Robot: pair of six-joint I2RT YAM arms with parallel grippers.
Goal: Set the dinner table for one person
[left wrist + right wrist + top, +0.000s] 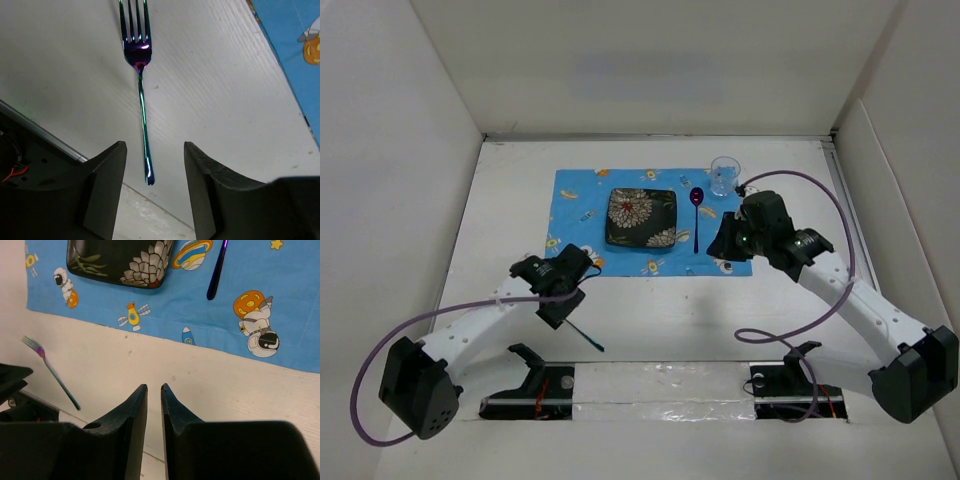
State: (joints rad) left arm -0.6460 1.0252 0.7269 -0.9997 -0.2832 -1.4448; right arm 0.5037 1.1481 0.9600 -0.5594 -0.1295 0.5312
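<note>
Table (505, 215): placemat (578, 192) lies toward far edge. Plate (641, 217) mid-mat, spoon (696, 218) just right of it, glass (724, 176) at mat's far right corner. Fork (142, 95) off mat, on bare table toward near left edge, probably last piece to place. Left gripper (155, 150) hovers over handle end, jaws apart, lined up for pickup. Right gripper (154, 390) over mat's near edge, jaws almost closed, empty, apparently parked clear.
</note>
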